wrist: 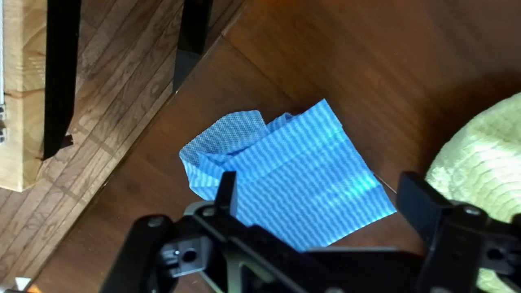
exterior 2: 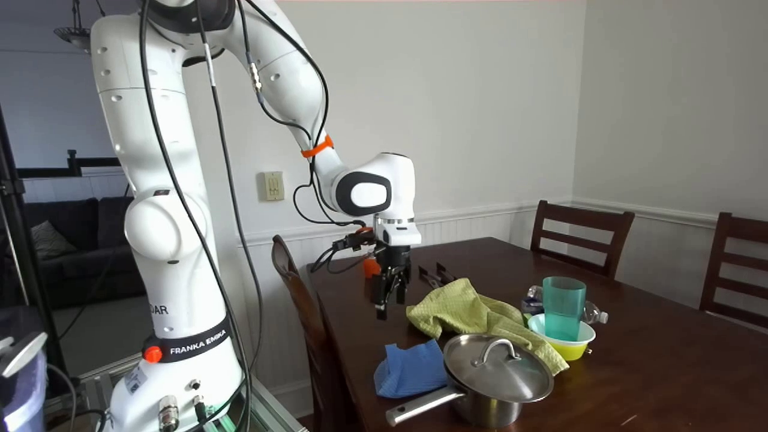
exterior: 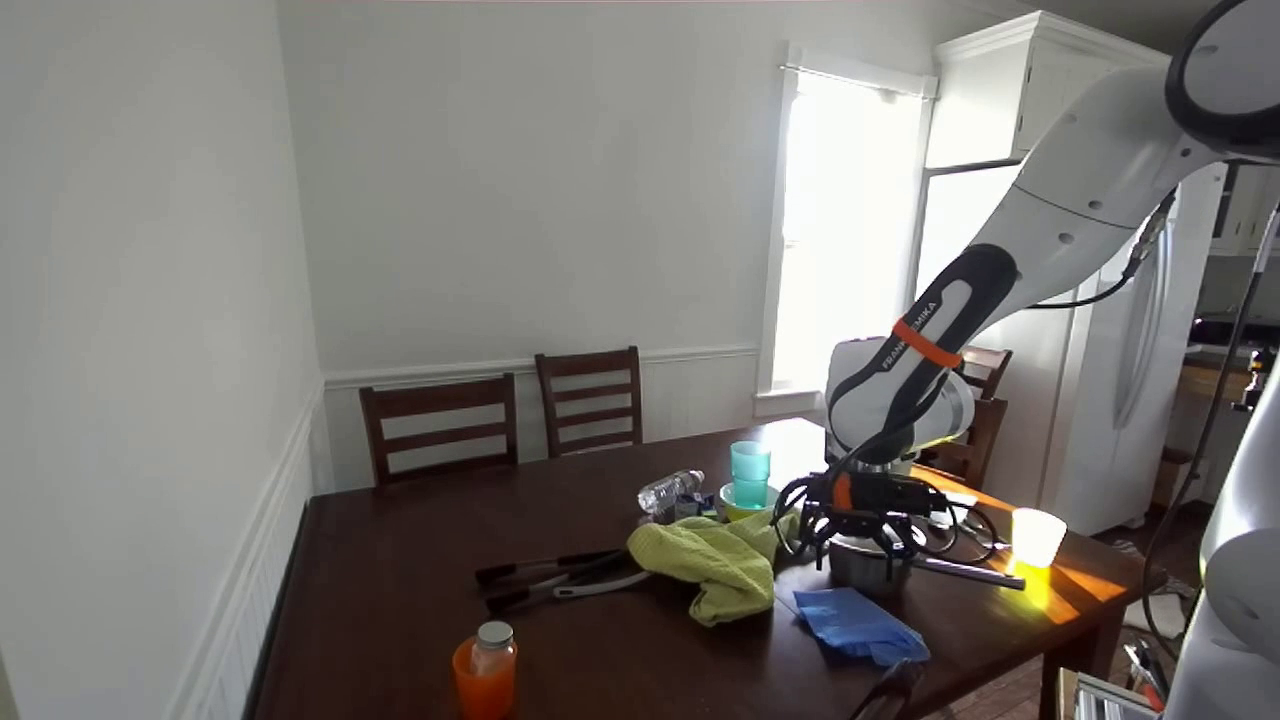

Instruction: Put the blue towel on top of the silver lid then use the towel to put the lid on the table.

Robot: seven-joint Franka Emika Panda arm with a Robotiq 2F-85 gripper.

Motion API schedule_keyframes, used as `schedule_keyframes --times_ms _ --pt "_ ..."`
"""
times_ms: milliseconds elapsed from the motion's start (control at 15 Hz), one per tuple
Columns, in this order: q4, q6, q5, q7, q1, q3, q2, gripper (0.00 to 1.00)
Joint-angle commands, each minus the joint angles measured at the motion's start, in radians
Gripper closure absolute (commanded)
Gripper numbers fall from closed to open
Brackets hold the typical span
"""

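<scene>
Nearest to us in an exterior view stands a saucepan [exterior 2: 487, 413], its long handle [exterior 2: 423, 407] sticking out to the side. The silver lid [exterior 2: 498, 373] rests on top of it, with its loop handle [exterior 2: 497, 342] uppermost. Beside the saucepan we see the blue towel [exterior 2: 411, 371] lying on the dark wooden table [exterior 2: 654, 366], one end of it folded and rumpled; whether the two actually touch, we cannot fairly say from these angles. Past the saucepan sits a white-rimmed yellow bowl [exterior 2: 570, 350], and a teal cup [exterior 2: 563, 309] stands upright in it. Next to these the yellow-green towel [exterior 2: 468, 312] lies in a loose heap.

A little farther off, the gripper [exterior 2: 391, 303] hangs in the air over the table, pointing down. In the wrist view we find its fingers [wrist: 226, 191] spread wide apart, with the blue towel lying below and showing in the gap between them.

Behind the bowl and cup we pick out a clear plastic bottle [exterior 2: 594, 314] on its side. Beyond the yellow-green towel lie some dark-handled utensils [exterior: 525, 568], and past those we find an orange cup [exterior 2: 371, 268] with a metal-capped jar [exterior: 492, 655] in it. Farthest of all, wooden chairs [exterior 2: 585, 216] stand before a pale wall [exterior 2: 468, 108].
</scene>
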State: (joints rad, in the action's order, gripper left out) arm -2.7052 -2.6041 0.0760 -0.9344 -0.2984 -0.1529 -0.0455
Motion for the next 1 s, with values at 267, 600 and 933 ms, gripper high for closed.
schedule_keyframes --times_ms 267,600,933 --pt "0.021 -0.157 0.002 -0.044 0.025 -0.091 0.186 0.00" --pt "0.030 -0.223 -0.048 -0.011 0.059 -0.128 0.263 0.00" --pt "0.039 -0.263 -0.120 0.021 0.092 -0.129 0.313 0.00"
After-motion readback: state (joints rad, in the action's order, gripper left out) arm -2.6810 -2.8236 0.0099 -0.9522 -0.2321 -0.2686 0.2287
